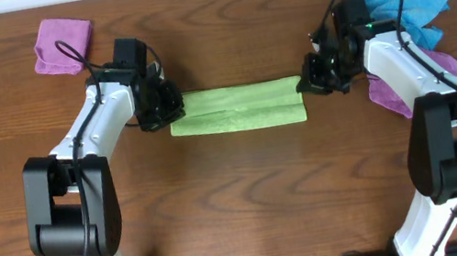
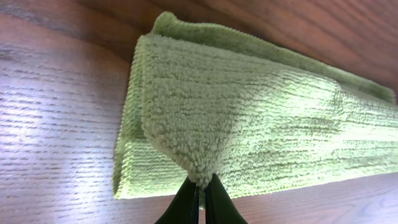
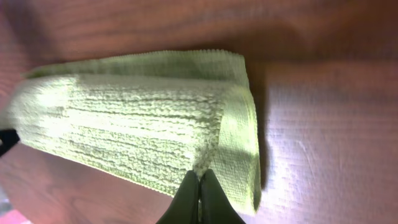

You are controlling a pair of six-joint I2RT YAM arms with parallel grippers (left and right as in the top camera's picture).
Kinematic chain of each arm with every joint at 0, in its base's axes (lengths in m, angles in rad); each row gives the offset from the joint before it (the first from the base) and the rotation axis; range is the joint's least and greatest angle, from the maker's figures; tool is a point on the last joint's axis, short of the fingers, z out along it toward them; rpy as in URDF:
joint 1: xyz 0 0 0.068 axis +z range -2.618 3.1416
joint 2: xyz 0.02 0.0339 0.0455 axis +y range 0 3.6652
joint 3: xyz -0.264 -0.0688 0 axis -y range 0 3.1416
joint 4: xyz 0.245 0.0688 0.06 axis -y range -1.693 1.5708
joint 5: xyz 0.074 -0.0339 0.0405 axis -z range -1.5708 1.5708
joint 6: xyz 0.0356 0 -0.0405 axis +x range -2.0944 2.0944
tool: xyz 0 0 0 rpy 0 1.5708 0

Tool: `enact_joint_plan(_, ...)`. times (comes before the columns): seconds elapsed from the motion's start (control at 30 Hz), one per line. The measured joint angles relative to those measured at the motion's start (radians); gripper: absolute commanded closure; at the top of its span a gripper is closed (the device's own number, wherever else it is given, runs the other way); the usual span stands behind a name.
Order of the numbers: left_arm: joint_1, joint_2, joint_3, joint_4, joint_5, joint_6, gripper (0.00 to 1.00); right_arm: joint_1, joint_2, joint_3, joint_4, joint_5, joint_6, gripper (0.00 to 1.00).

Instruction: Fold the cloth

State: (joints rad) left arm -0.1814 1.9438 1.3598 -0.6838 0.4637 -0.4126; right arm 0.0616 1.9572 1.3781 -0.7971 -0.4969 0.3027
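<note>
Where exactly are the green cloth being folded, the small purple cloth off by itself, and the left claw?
green cloth (image 1: 239, 109), overhead view, middle of the folded strip
purple cloth (image 1: 62, 45), overhead view, its centre
left claw (image 2: 201, 198), left wrist view, between its tips pinching the cloth edge

Both arms reach inward over the green cloth (image 1: 237, 108). Left gripper (image 1: 171, 106) at its left end, fingers pinched on a corner. Right gripper (image 1: 310, 81) at its right end, likewise pinched.
</note>
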Motion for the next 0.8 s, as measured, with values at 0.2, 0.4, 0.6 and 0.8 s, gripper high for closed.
enact_joint_plan(0.2, 0.0, 0.0, 0.0, -0.016, -0.02, 0.019, 0.48, 0.001, 0.0, 0.0, -0.034, -0.002, -0.022, 0.26)
enact_joint_plan(0.4, 0.002, 0.0, 0.0, -0.05, -0.037, 0.018, 0.5, 0.001, 0.0, 0.0, -0.043, 0.0, -0.052, 0.62)
enact_joint_plan(0.6, 0.002, -0.029, 0.049, -0.071, -0.08, 0.026, 0.69, 0.001, 0.0, 0.016, -0.037, -0.001, -0.062, 0.98)
enact_joint_plan(0.8, -0.012, -0.118, 0.085, -0.003, -0.158, 0.027, 0.42, 0.003, 0.0, 0.142, -0.038, 0.0, -0.063, 0.04)
